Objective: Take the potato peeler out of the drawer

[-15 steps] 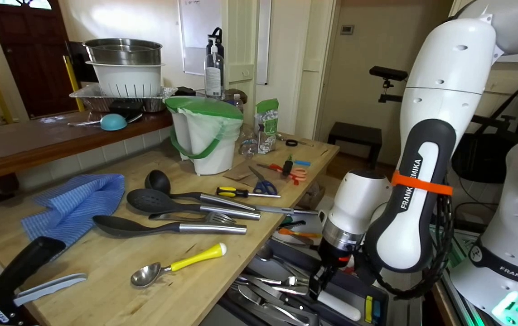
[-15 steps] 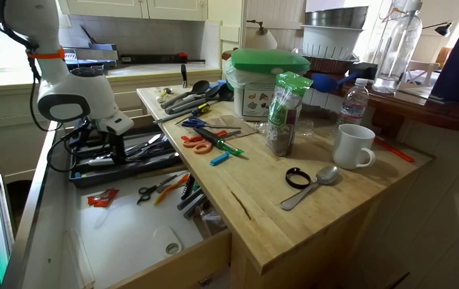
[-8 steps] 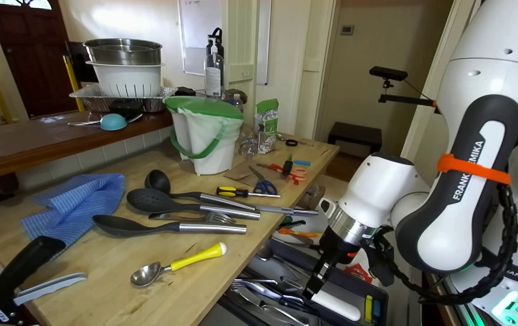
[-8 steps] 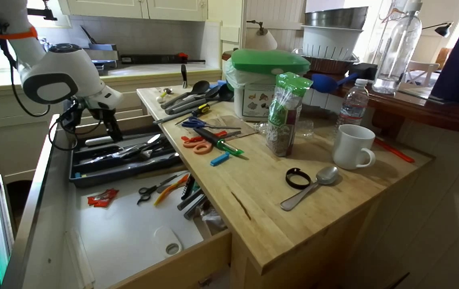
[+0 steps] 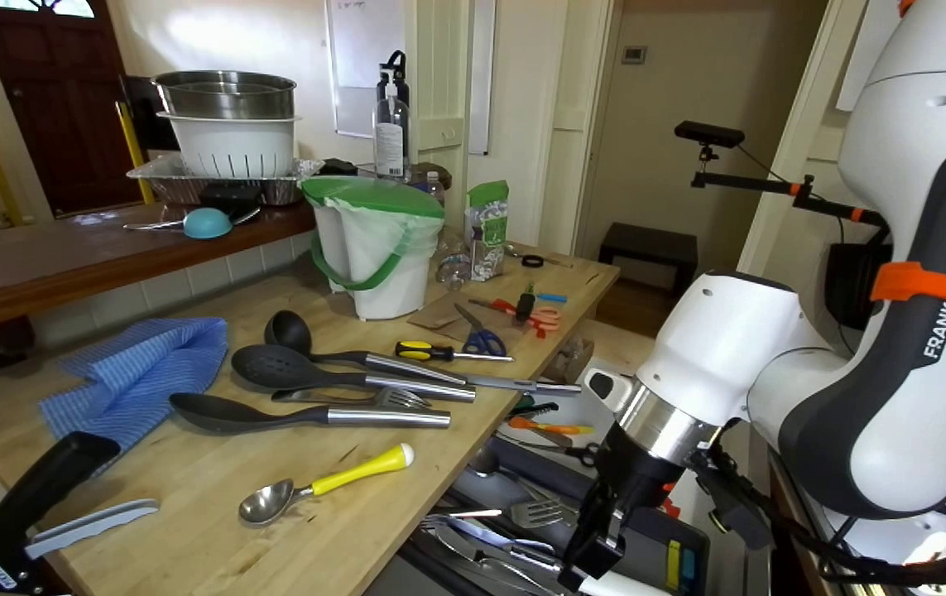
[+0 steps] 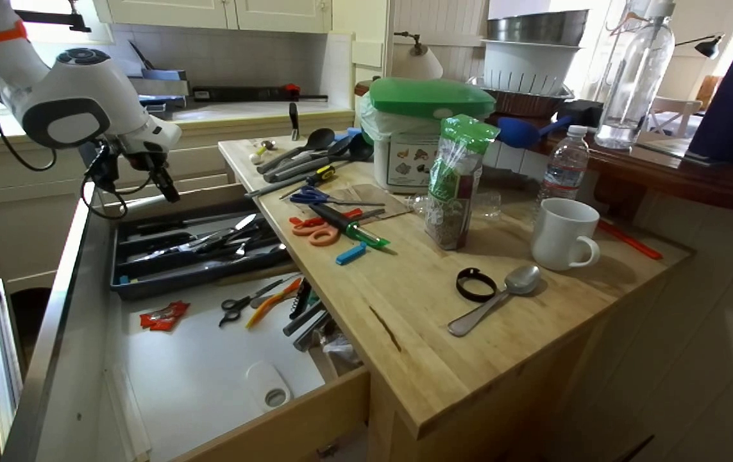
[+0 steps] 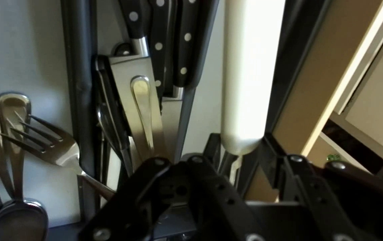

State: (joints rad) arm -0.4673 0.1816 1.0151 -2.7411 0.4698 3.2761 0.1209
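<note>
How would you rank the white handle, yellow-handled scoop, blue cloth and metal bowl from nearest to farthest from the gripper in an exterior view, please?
1. White handle: held by the gripper, over the drawer.
2. Yellow-handled scoop: on the countertop, toward the drawer.
3. Blue cloth: farther back on that countertop.
4. Metal bowl: beyond, above the ledge.

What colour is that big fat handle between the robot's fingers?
The handle is white, and it shows best in the wrist view.
</note>
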